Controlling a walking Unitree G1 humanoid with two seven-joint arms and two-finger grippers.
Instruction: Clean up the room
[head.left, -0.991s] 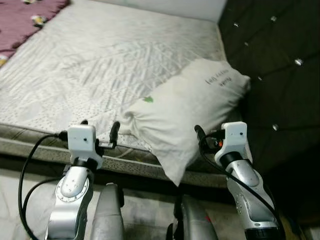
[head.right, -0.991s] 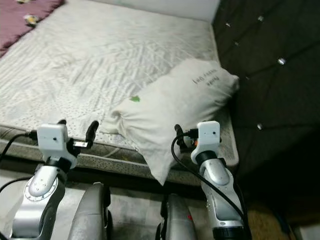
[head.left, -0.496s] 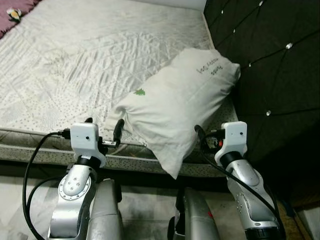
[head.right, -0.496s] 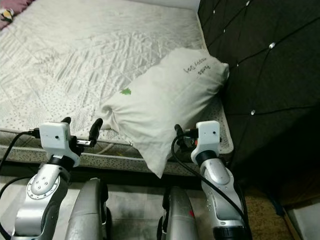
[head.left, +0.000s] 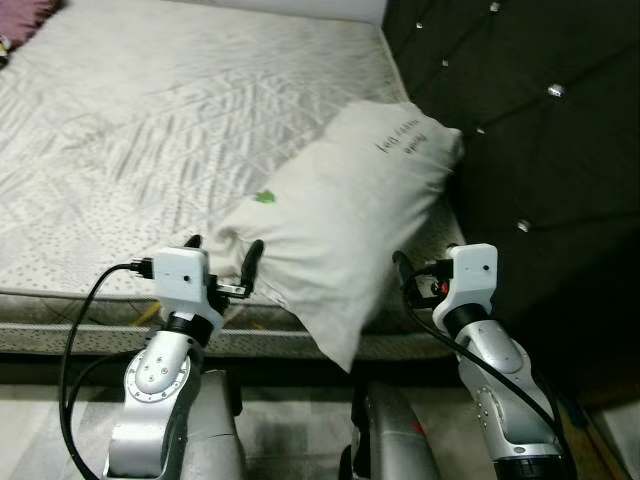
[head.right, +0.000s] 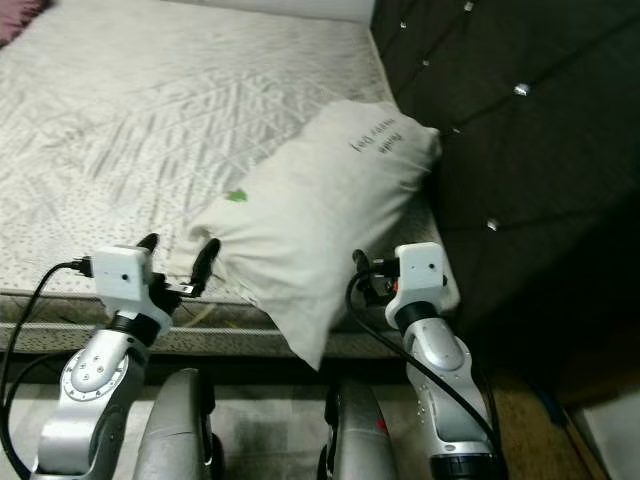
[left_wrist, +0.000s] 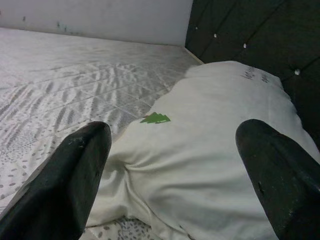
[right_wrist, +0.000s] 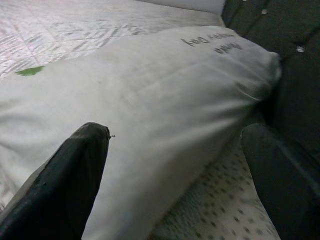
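A white pillow (head.left: 340, 200) with a small green tree mark and dark lettering lies slantwise on the near right corner of the bed. One of its corners hangs over the mattress edge. My left gripper (head.left: 224, 260) is open at the bed edge, just short of the pillow's near left corner (left_wrist: 150, 165). On the other side, my right gripper (head.left: 418, 285) is open too, beside the pillow's right flank (right_wrist: 165, 100). Nothing is between either pair of fingers (left_wrist: 75, 175).
The grey quilted mattress (head.left: 130, 130) stretches away to the left and back. A dark tufted headboard (head.left: 540, 120) rises close on the right. A white wall (left_wrist: 100, 20) stands behind the bed. A purple blanket (head.left: 20, 15) shows at the far left corner.
The whole view has swung right and nearer the headboard, so the camera moved. My left gripper now stands closer to the pillow's near corner. The pillow lies where it was.
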